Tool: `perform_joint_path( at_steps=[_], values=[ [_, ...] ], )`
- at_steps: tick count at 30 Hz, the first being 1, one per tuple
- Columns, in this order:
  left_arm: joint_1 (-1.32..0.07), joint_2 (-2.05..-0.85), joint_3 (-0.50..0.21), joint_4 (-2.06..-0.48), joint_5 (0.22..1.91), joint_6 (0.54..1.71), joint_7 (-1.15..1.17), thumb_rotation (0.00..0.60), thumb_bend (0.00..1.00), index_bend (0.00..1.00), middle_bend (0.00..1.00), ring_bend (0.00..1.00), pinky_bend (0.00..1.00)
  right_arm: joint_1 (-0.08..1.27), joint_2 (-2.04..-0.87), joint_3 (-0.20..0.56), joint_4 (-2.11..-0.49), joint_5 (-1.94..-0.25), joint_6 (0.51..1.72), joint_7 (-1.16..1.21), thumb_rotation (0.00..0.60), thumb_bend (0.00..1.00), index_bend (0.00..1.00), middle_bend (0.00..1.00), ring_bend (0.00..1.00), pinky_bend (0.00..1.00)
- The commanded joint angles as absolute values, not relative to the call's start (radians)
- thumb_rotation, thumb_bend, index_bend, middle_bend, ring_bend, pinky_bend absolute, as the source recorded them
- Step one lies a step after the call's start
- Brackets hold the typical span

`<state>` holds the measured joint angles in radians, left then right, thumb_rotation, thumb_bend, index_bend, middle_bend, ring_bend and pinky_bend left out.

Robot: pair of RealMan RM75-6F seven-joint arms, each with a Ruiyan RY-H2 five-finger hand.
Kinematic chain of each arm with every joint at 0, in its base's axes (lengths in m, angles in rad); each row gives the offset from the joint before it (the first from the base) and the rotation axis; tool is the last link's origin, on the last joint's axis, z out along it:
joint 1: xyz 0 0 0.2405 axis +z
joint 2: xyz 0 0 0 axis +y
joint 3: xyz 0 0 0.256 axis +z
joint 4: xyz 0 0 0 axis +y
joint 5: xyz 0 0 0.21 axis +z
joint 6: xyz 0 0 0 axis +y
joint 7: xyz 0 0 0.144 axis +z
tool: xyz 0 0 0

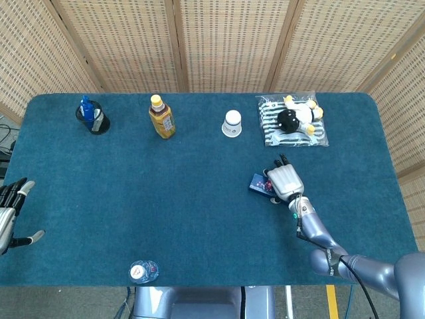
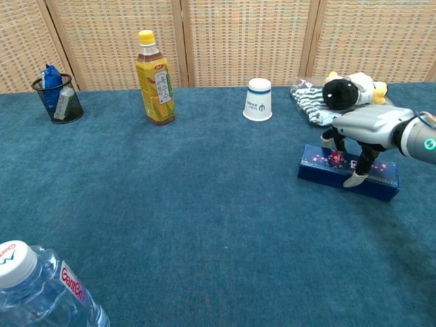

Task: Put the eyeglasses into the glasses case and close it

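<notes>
1. We see a wide worktop (image 1: 166,199) covered in dark teal felt-like cloth, backed by woven cane screens (image 1: 226,40) in pale wood frames.
2. Our right hand (image 2: 364,129), smooth silver-grey metal, sits over the case (image 2: 320,170), which lies on the right half of the worktop, near the striped cloth. Its fingers (image 2: 355,178) curl down and touch the case's top and front edge; we cannot tell whether they truly clamp it or only press on it.
3. The case is a long, flat, hard-looking box, dark blue with small pink and white print. It looks shut. No eyeglasses are visible anywhere, so we judge they may already be inside and the closing is at or near its end, but we cannot confirm it.
4. Our left hand (image 1: 10,212) hangs off the worktop's near-left edge, fingers apart, holding nothing.
5. Smaller things, well apart from the case: a striped cloth (image 1: 272,126) with a black-and-white plush toy (image 1: 295,116), a yellow-capped tea bottle (image 1: 161,117), a clear water bottle (image 1: 142,271), a black mesh cup (image 1: 93,118), an upturned white paper cup (image 1: 232,123).
</notes>
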<state>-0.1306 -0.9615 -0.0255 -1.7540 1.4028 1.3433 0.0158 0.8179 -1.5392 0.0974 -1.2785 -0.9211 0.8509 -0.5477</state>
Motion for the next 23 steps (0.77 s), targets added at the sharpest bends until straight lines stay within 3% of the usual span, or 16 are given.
perform_joint_path(
  at_steps=[1, 2, 3, 4, 6, 7, 15, 20, 23],
  values=[
    [-0.13, -0.961, -0.025, -1.754, 1.404, 1.345, 0.016, 0.6, 0.0, 0.0, 0.0, 0.0, 0.0, 0.818, -1.526, 0.09, -1.288, -0.93, 0.835, -0.543, 0.6, 0.3, 0.43, 0.57, 0.18, 0.03],
    [-0.13, -0.961, -0.025, -1.754, 1.405, 1.346, 0.016, 0.6, 0.0, 0.0, 0.0, 0.0, 0.0, 0.819, -1.52, 0.088, -1.292, -0.936, 0.83, -0.542, 0.6, 0.29, 0.43, 0.53, 0.17, 0.03],
    [-0.13, -0.961, -0.025, -1.755, 1.405, 1.346, 0.015, 0.6, 0.0, 0.0, 0.0, 0.0, 0.0, 0.82, -1.513, 0.086, -1.296, -0.942, 0.826, -0.541, 0.6, 0.23, 0.38, 0.43, 0.14, 0.03],
    [-0.129, -0.961, -0.025, -1.755, 1.405, 1.346, 0.016, 0.6, 0.0, 0.0, 0.0, 0.0, 0.0, 0.821, -1.506, 0.082, -1.3, -0.949, 0.821, -0.541, 0.6, 0.14, 0.28, 0.27, 0.09, 0.03],
    [-0.129, -0.96, -0.024, -1.755, 1.406, 1.346, 0.015, 0.6, 0.0, 0.0, 0.0, 0.0, 0.0, 0.824, -1.483, 0.074, -1.319, -0.955, 0.793, -0.535, 0.6, 0.02, 0.08, 0.05, 0.01, 0.02],
    [-0.129, -0.96, -0.024, -1.756, 1.407, 1.347, 0.015, 0.6, 0.0, 0.0, 0.0, 0.0, 0.0, 0.826, -1.47, 0.072, -1.332, -0.951, 0.777, -0.528, 0.6, 0.0, 0.02, 0.0, 0.0, 0.01],
    [-0.121, -0.949, -0.019, -1.764, 1.433, 1.366, -0.006, 0.6, 0.0, 0.0, 0.0, 0.0, 0.0, 0.785, -1.305, 0.109, -1.581, -0.964, 0.861, -0.471, 0.6, 0.0, 0.0, 0.0, 0.0, 0.0],
    [-0.109, -0.937, -0.014, -1.758, 1.458, 1.39, -0.044, 0.6, 0.0, 0.0, 0.0, 0.0, 0.0, 0.656, -1.118, 0.112, -1.818, -1.076, 1.055, -0.375, 0.6, 0.0, 0.0, 0.0, 0.0, 0.0],
    [-0.105, -0.933, -0.01, -1.751, 1.473, 1.399, -0.062, 0.6, 0.0, 0.0, 0.0, 0.0, 0.0, 0.515, -1.046, 0.058, -1.852, -1.255, 1.249, -0.272, 0.6, 0.0, 0.0, 0.0, 0.0, 0.0]
  ],
)
